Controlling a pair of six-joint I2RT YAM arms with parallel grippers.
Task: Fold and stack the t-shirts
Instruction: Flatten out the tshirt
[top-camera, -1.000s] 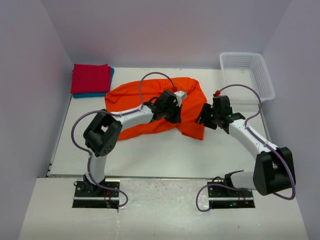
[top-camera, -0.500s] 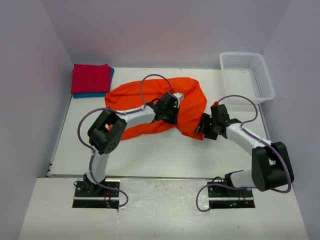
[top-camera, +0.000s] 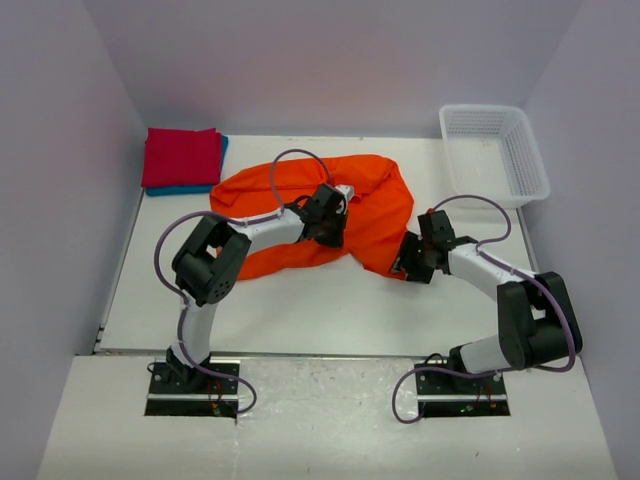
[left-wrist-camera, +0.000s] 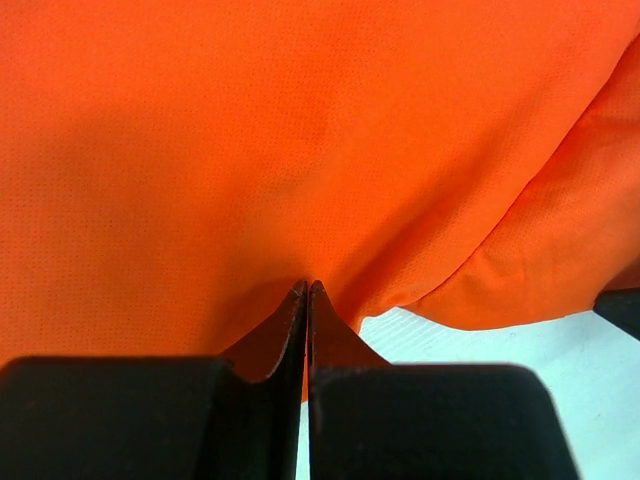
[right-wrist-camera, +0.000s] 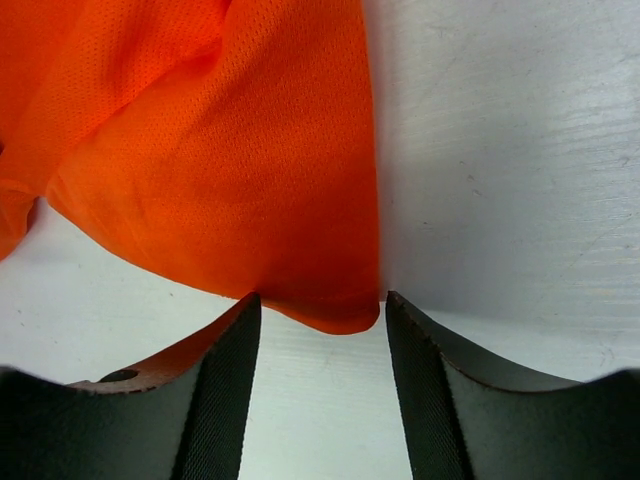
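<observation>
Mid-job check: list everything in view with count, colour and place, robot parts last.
orange t-shirt: one, bright orange, crumpled, mid-table.
red t-shirt: one, crimson, folded, far-left corner, atop the blue.
blue t-shirt: one, blue, under the red t-shirt, only edges showing.
basket: one, white mesh, far-right corner.
table: one, white, under everything.
left end effector: one, black, shut on the orange t-shirt.
right end effector: one, black, open, fingers either side of the orange t-shirt's near corner.

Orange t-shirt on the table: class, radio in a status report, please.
Left gripper shut, pinching bright orange cloth t-shirt. Right gripper open, straddling its near-right corner. Shirt crumpled, unfolded. White plastic mesh basket well aside.
</observation>
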